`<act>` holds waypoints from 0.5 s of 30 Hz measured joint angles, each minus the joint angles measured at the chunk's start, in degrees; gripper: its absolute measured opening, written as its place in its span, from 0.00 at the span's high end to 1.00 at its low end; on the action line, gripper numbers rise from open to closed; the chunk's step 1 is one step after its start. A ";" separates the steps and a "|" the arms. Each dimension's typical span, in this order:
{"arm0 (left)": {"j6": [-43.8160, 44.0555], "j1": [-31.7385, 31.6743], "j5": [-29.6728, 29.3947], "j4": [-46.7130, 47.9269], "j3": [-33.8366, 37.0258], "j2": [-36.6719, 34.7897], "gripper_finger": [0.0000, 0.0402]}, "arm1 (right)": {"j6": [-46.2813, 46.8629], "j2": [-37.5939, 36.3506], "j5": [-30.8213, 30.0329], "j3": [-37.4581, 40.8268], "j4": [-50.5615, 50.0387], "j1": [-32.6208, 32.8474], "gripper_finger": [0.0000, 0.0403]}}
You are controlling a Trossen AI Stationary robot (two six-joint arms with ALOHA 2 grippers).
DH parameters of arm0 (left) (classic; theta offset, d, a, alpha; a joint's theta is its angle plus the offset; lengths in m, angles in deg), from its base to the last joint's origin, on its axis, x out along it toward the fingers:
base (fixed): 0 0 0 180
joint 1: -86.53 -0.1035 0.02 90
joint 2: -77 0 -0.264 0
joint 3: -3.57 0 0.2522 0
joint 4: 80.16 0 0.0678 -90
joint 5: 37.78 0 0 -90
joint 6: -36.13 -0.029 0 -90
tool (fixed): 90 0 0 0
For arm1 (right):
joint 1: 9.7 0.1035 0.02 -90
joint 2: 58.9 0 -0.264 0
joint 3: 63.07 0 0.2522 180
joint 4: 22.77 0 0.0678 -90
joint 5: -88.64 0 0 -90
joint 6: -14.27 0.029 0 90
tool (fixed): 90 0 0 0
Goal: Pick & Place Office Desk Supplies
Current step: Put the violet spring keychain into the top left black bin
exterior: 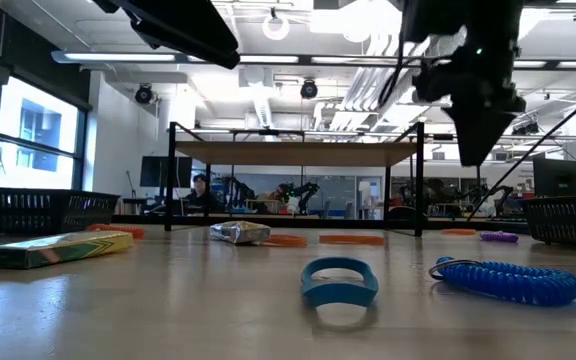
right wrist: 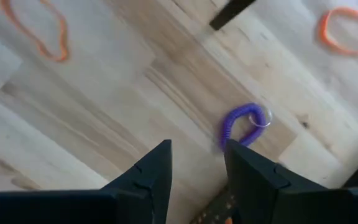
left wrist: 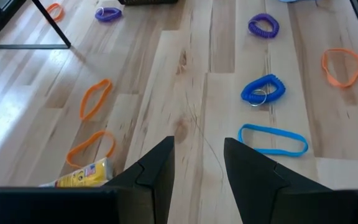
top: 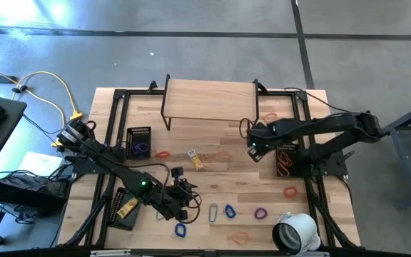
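My left gripper (top: 185,197) hovers open near the table's front, nothing between its fingers (left wrist: 197,168). Ahead of it a flat blue band (left wrist: 272,140), a blue coil loop (left wrist: 261,90) and a purple coil loop (left wrist: 263,26) lie on the wood, with orange bands (left wrist: 96,98) and a yellow packet (left wrist: 82,175) to one side. My right gripper (top: 254,144) hangs open, pointing down, at the right middle of the table. It is above a purple coil loop (right wrist: 244,124) that lies flat beside its fingers (right wrist: 197,171). The flat blue band lies near the front.
Black mesh baskets stand at the left (top: 140,141), the front left (top: 123,207) and the right (top: 285,158). A wooden shelf on a black frame (top: 209,100) spans the back. A large white tape roll (top: 295,232) sits at the front right. Another packet (top: 195,160) lies at the front left basket.
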 joint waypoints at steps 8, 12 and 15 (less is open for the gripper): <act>0.00 0.00 0.02 0.93 0.00 0.00 0.67 | -1.62 7.60 1.69 0.00 -0.85 -3.17 0.66; 0.02 0.00 0.02 0.90 0.00 0.00 0.67 | -1.97 11.00 1.43 0.17 -0.80 -3.41 0.66; 0.70 0.13 0.70 0.85 0.00 0.00 0.67 | -2.40 12.35 1.18 1.19 -0.47 -3.39 0.66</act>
